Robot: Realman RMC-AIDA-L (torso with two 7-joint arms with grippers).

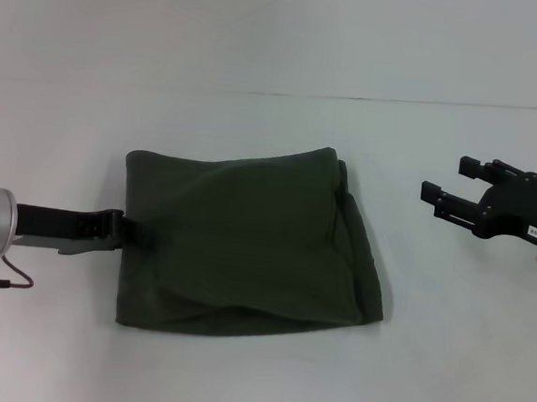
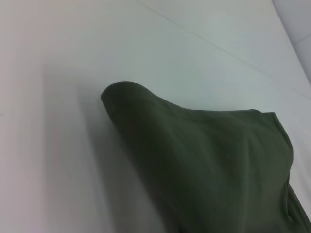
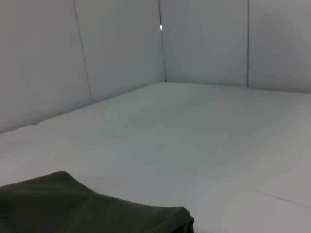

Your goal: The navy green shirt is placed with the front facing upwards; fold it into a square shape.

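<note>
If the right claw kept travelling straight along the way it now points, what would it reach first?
Probably the navy green shirt: the right claw, open and apart from it, points toward its right edge. How high the claw sits is unclear, so it might pass over.

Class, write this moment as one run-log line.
dark olive-green shirt: folded, roughly square, plain side up | left gripper: at its left edge | right gripper: open, apart | white table

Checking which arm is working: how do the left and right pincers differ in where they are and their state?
The left pincer is at the navy green shirt's left edge, touching the cloth; the right pincer is off to the shirt's right, clear of it. The right pincer's fingers are spread open with nothing between them; the left's finger state is unclear. Both point inward toward the shirt.
</note>
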